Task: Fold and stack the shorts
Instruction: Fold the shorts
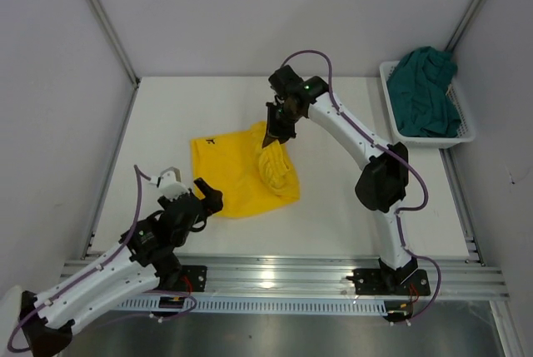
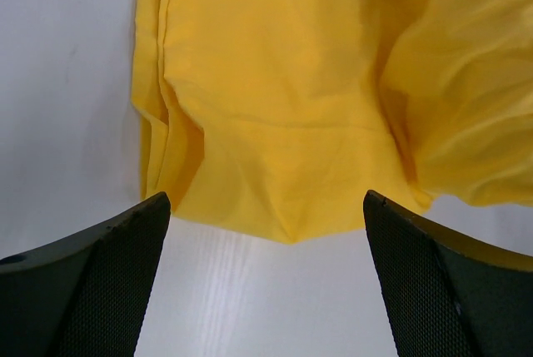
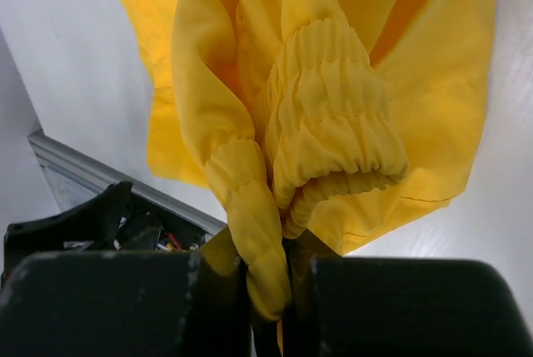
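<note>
Top view: the yellow shorts (image 1: 237, 178) lie mid-table (image 1: 333, 215), partly lifted. My right gripper (image 1: 275, 139) pinches a bunched section above the cloth's right half. At the near-left corner the left gripper (image 1: 210, 196) sits with jaws spread, holding nothing. Far right, the teal shorts (image 1: 423, 91) sit crumpled in the white basket (image 1: 465, 136). Risk as I read it: with one hold only and nothing pinning the near edge, any pull by the right arm drags the whole garment instead of folding it. Left wrist view: fingers (image 2: 92, 290) are wide apart, the hem is just ahead of the tips, and there is bare table between them. If I close here, I judge it grabs air or a single layer, so it needs to advance first. Right wrist view: jaws are pressed together on a thin roll of the elastic waistband (image 3: 333, 132), and most of the gathered band hangs free of the grip. That's a thin bite. It could slip under tension, or the fold could land skewed from an off-centre hold. Can't tell how many layers are caught.
</note>
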